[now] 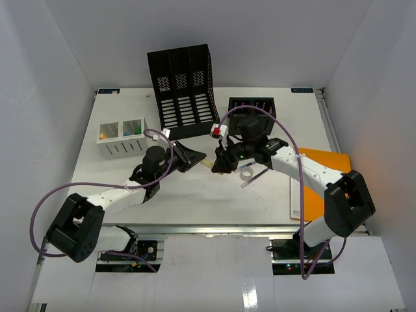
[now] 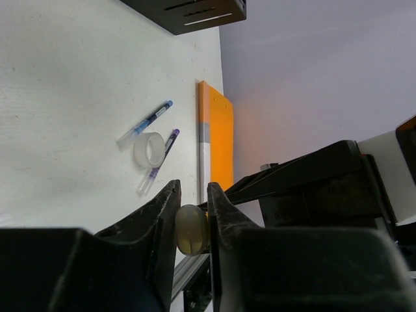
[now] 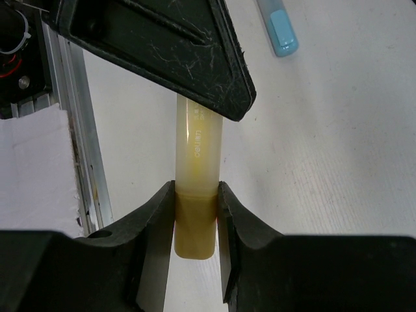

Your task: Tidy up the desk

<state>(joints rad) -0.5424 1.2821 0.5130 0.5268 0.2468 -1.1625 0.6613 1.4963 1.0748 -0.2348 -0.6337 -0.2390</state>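
Left gripper (image 2: pixel 193 195) and right gripper (image 3: pixel 195 190) each clenched one end of the yellow stick (image 3: pixel 197 146); the right needed to let go only after the left's hold was judged firm.

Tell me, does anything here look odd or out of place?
Yes: one pale yellow plastic tube is clamped by both grippers at once, the left gripper on one end and the right gripper on the other. A clear tape roll, a blue-capped pen and a purple-capped pen lie loose on the white desk.
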